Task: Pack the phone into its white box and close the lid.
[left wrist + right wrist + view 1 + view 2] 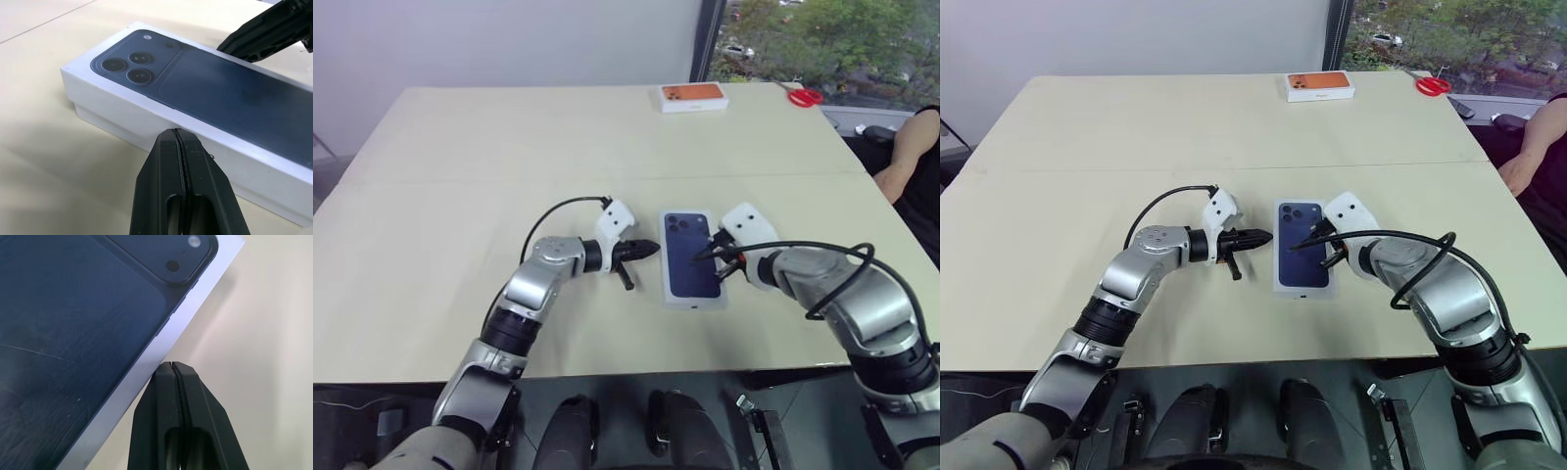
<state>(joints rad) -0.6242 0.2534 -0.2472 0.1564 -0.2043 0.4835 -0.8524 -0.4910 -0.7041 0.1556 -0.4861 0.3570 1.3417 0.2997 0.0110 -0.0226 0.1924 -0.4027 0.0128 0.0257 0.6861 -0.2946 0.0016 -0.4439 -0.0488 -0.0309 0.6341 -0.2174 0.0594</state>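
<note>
The lid (692, 255), white with a dark blue phone picture on top, sits on the white box (98, 121), whose lower edge shows under it in the left wrist view. The phone is hidden. My left gripper (651, 250) is shut and empty, pointing at the box's left long side, its tip (176, 134) just short of the wall. My right gripper (698, 258) is shut and empty too. It reaches in from the right, with its tip (171, 366) just outside the lid's white border. Whether it touches the lid I cannot tell.
A white box with an orange phone picture (693, 97) lies at the table's far edge, red scissors (805, 96) to its right. A person's arm (906, 157) rests beyond the table's right side. The beige table (460, 196) spreads wide to the left.
</note>
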